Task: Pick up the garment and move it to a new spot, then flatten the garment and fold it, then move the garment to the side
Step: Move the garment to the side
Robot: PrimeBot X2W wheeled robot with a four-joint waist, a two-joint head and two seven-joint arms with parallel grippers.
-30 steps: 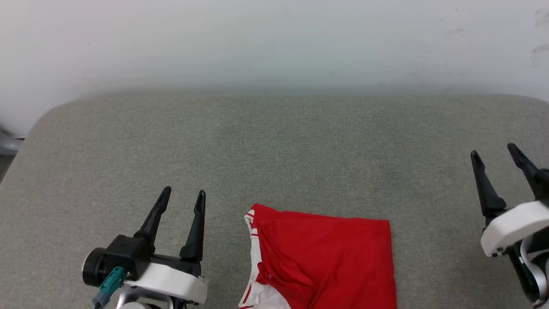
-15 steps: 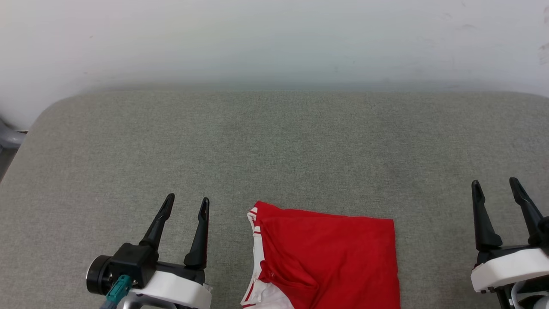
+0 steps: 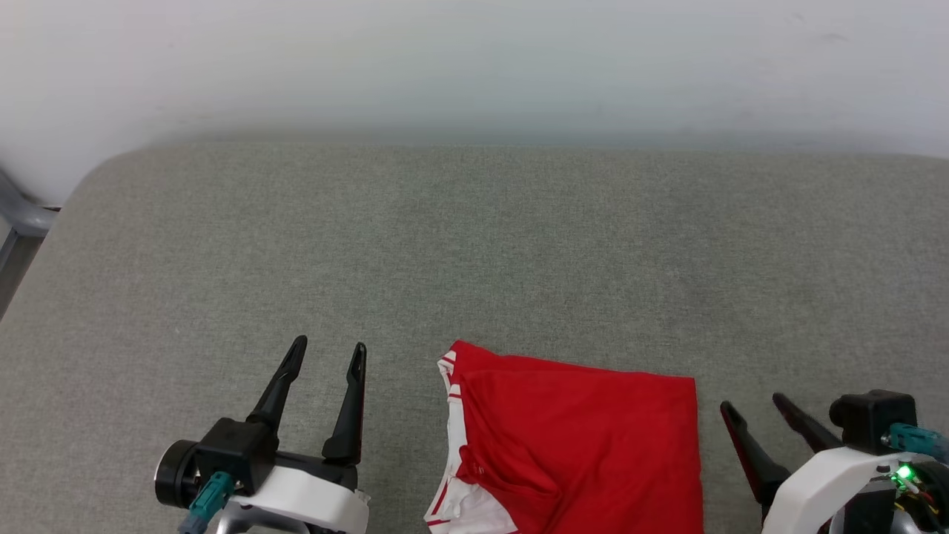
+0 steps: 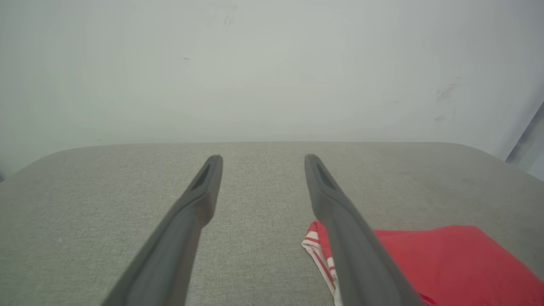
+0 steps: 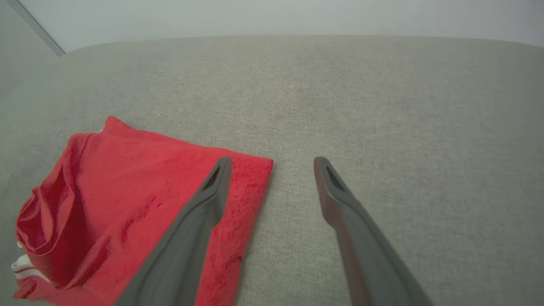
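Your left pincer [image 3: 328, 345] is spread wide and holds nothing. It hovers just left of the garment [image 3: 586, 445], tips apart from the cloth, and has hardly shifted over the last second. The garment lies at the near middle of the grey worktop [image 3: 474, 245], a compact red rectangle with a striped white sleeve edge along its left side and a soft ruck near its lower left. Its shape matches a second ago, and its small slide across the head view goes with the whole picture, so read that as the camera tipping, not the cloth moving. The real change is your right pincer [image 3: 752, 402]: a second ago it stood well out to the right with its tips high, and now it has dropped and swung in just beside the garment's right edge, jaws wide and empty. In the right wrist view one of its fingers [image 5: 204, 208] crosses that edge, though you cannot tell whether it touches. With the folding apparently done, this looks like the approach for carrying the garment aside. A grey metal frame [image 3: 22, 215] stands at the far left and a pale wall [image 3: 474, 59] behind. Neither stands in your way, but the loose ruck could spill the fold if you lift by one edge only.
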